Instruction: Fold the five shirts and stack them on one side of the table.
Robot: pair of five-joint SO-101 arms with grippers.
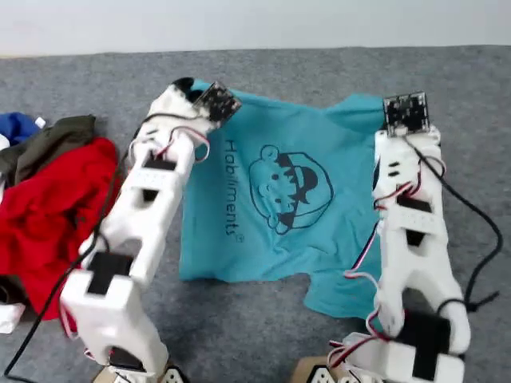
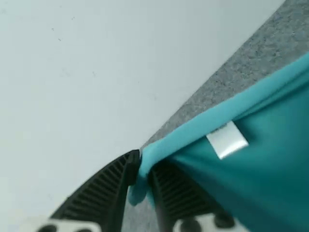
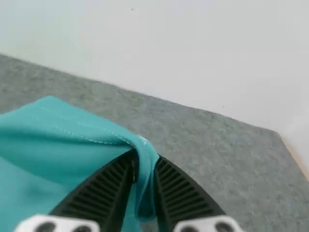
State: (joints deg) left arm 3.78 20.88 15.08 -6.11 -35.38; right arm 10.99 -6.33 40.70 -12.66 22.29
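Note:
A teal shirt with a dark cartoon print lies spread on the grey table between my two arms. My left gripper is shut on the shirt's bottom hem, beside a white label, at the far left corner of the shirt. My right gripper is shut on a folded edge of the teal shirt at its far right corner. In the high view both arms stretch toward the table's far side, the left wrist and the right wrist over the shirt's far edge.
A heap of other shirts sits at the table's left: a red one, an olive one and a blue one. A pale wall stands behind the grey table.

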